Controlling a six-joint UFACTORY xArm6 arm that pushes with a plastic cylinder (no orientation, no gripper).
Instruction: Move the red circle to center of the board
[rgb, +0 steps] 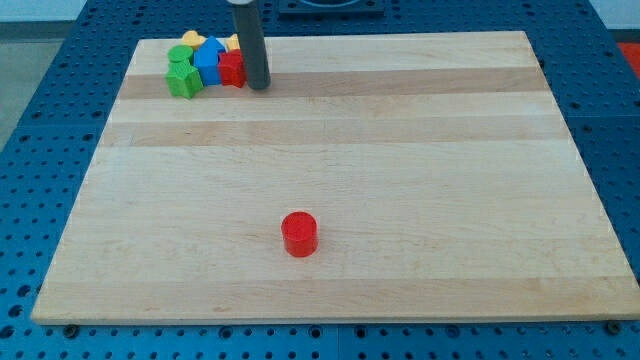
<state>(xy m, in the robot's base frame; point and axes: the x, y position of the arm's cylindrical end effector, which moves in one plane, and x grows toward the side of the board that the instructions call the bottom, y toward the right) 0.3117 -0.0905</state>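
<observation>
My tip (259, 85), a bare rod with no jaws and holding nothing, is sitting beside the block cluster (205, 65) near the view's top, while the red circle (299, 234) is lying well apart toward the view's bottom, slightly right.

One camera looks down at a slant from in front of the worktop (330, 170), set back enough to see almost all of it, with the far edge up top.
</observation>
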